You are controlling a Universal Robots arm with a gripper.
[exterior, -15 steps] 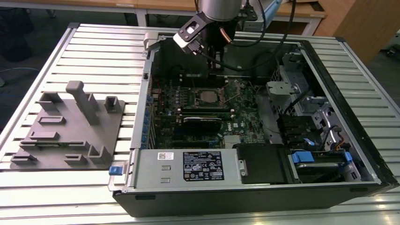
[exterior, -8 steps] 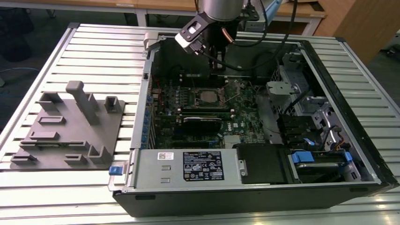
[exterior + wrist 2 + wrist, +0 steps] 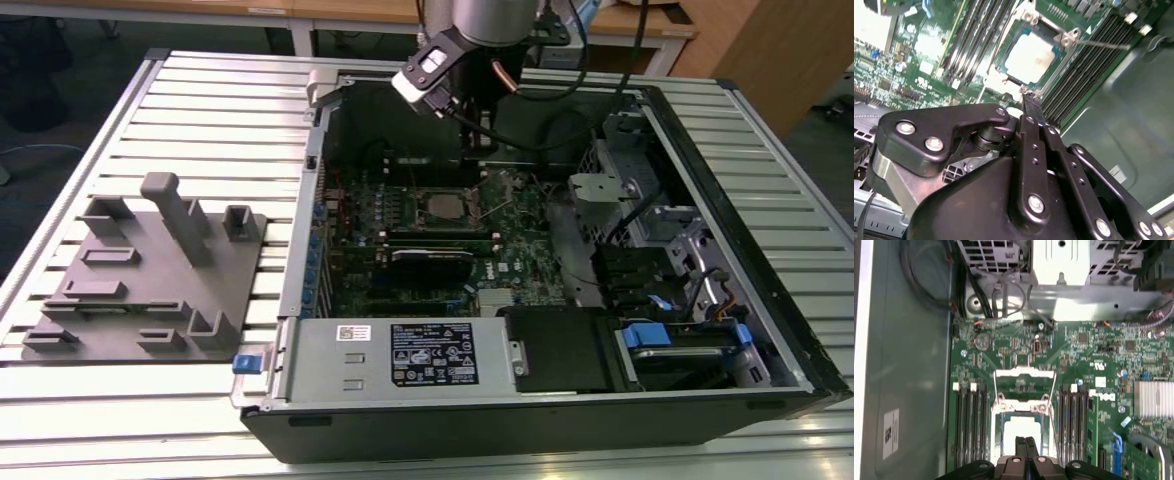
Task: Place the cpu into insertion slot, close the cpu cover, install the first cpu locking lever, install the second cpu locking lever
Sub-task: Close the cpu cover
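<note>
The cpu lies flat in the insertion slot on the green motherboard, its pale metal top uncovered, and the cpu cover stands open at the socket's end. A thin wire locking lever sticks out sideways from one corner of the socket. In the first wrist view the cpu sits just beyond my gripper, and thin wire levers run along the socket's sides. My gripper is shut with nothing in it, its tip close to the socket's edge. In the exterior view the gripper hangs inside the case, behind the socket.
Long black memory slots flank the socket on both sides. The case walls box the board in. A drive cage stands at the exterior view's right, a power supply at the front. A grey fixture plate lies on the table at the left.
</note>
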